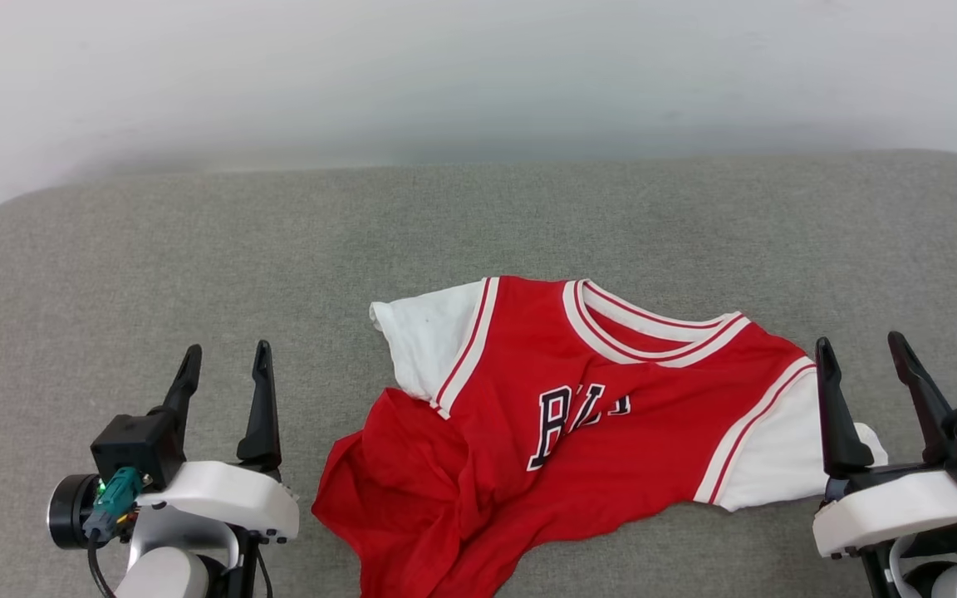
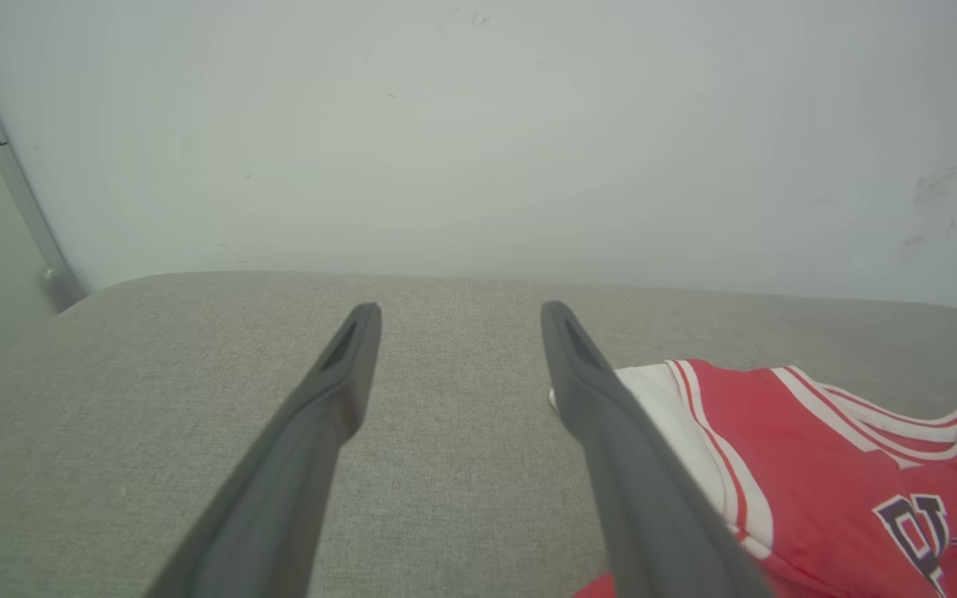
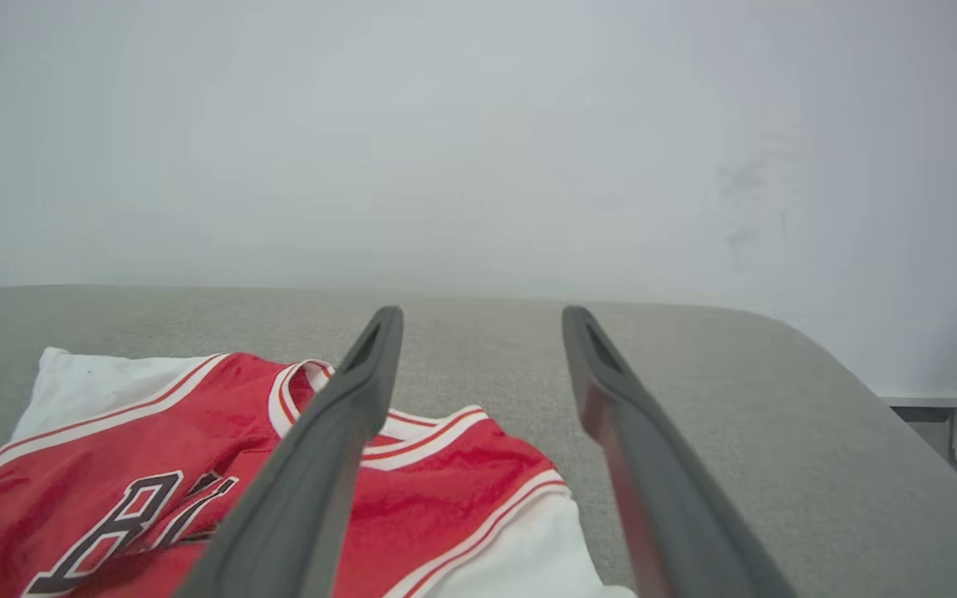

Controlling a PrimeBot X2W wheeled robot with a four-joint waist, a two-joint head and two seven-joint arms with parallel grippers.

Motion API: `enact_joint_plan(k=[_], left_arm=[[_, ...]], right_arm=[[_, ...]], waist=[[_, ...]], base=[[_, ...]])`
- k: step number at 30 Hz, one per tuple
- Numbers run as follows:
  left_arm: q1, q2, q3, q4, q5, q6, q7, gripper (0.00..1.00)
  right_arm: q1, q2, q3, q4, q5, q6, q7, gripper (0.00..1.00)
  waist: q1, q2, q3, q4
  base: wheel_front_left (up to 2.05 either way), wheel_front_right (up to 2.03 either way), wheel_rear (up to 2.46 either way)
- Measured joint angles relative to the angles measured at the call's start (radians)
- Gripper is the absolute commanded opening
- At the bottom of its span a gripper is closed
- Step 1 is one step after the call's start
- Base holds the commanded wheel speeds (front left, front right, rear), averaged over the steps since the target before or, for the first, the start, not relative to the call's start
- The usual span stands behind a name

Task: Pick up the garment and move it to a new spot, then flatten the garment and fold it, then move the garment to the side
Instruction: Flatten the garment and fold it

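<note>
1. looking down at the garment (image 1: 578, 415), a red jersey lying chest up on the grey cushion (image 1: 528, 216), a bit right of the middle between my two arms.
2. it's rumpled, not flat. the collar with its red-and-white trim points toward the white wall (image 1: 478, 75), and the black letters on the chest are creased so i can only read part of them.
3. the bottom half is bunched up toward my left and runs off the near edge of the head view.
4. one white sleeve sticks out on my left, the other on my right.
5. my left gripper (image 1: 227, 350) has its fingers spread wide with nothing between them, just bare grey fabric. it's beside the jersey, clear of it.
6. my right gripper (image 1: 861, 342) is spread the same way and empty too.
7. its inner finger crosses in front of the right white sleeve in the head view, and over the collar in the right wrist view. can't tell if it actually touches the cloth.
</note>
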Motion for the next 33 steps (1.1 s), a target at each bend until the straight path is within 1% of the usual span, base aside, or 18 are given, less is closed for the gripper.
enact_joint_plan(k=[4,6,9,13,19,20,21,22,26,29,33], left_arm=[[0.004,0.004,-0.004,0.014,-0.008,-0.002,0.017,1.00],[-0.009,0.007,-0.016,0.022,-0.009,-0.018,0.035,1.00],[-0.069,0.014,-0.036,0.042,-0.022,-0.054,0.077,1.00],[-0.187,0.022,-0.069,0.089,-0.051,-0.131,0.171,1.00],[-0.403,0.049,-0.121,0.222,-0.111,-0.273,0.381,1.00],[-0.403,0.049,-0.121,0.222,-0.111,-0.273,0.381,1.00],[-0.463,0.058,-0.139,0.283,-0.137,-0.304,0.463,1.00],[-0.489,0.065,-0.151,0.311,-0.150,-0.318,0.506,1.00],[-0.571,0.092,-0.191,0.417,-0.216,-0.343,0.674,1.00],[-0.622,0.120,-0.216,0.482,-0.248,-0.346,0.780,1.00],[-0.670,0.155,-0.235,0.558,-0.262,-0.349,0.876,1.00]], right_arm=[[0.050,0.006,0.017,-0.084,0.012,0.000,0.035,1.00],[0.070,0.007,0.021,-0.115,0.026,0.000,0.055,1.00],[0.082,0.007,0.034,-0.143,0.054,0.000,0.075,1.00],[0.079,0.007,0.060,-0.160,0.072,0.000,0.090,1.00],[0.057,0.007,0.093,-0.155,0.083,0.000,0.088,1.00],[0.057,0.007,0.093,-0.155,0.083,0.000,0.088,1.00],[0.044,0.008,0.103,-0.149,0.087,0.000,0.080,1.00],[0.038,0.008,0.108,-0.145,0.090,0.000,0.077,1.00],[0.021,0.008,0.124,-0.123,0.108,0.000,0.057,1.00],[0.010,0.008,0.128,-0.107,0.122,0.000,0.039,1.00],[-0.002,0.008,0.134,-0.086,0.138,0.000,0.016,1.00]], waist=[[0.0000,0.0000,-0.010,-0.008],[0.0000,0.0000,-0.007,-0.012],[0.0000,0.0000,0.003,-0.024],[0.0000,0.0000,0.024,-0.051],[0.0001,0.0000,0.071,-0.106],[0.0001,0.0000,0.071,-0.106],[0.0001,0.0000,0.087,-0.129],[0.0001,0.0000,0.094,-0.140],[0.0001,0.0000,0.125,-0.188],[0.0001,0.0000,0.150,-0.217],[0.0001,0.0000,0.187,-0.249]], base=[[0.00,0.00,0.00],[0.00,0.00,0.00],[0.00,0.00,0.00],[0.00,0.00,0.00],[0.00,0.00,0.00],[0.00,0.00,0.00],[0.00,0.00,0.00],[0.00,0.00,0.00],[0.00,0.00,0.00],[0.00,0.00,0.00],[0.00,0.00,0.00]])
